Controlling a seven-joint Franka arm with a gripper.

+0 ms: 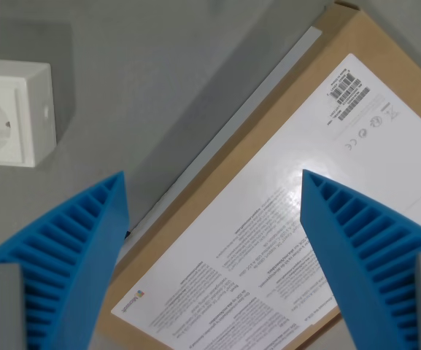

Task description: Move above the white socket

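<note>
- The white socket (9, 113) sits on the grey tabletop (159, 65), at the wrist view's left edge, partly cut off; no table edge or corner shows
- It looks like rigid, light moulded plastic with smooth, slippery faces; the task asks only to hover above it, but its flat side walls would suit a grasp
- A cardboard box (283, 219) with a printed white label lies well apart, to the right
- The gripper (214, 219) hangs over the box, blue fingers (79, 248) spread wide, empty
</note>
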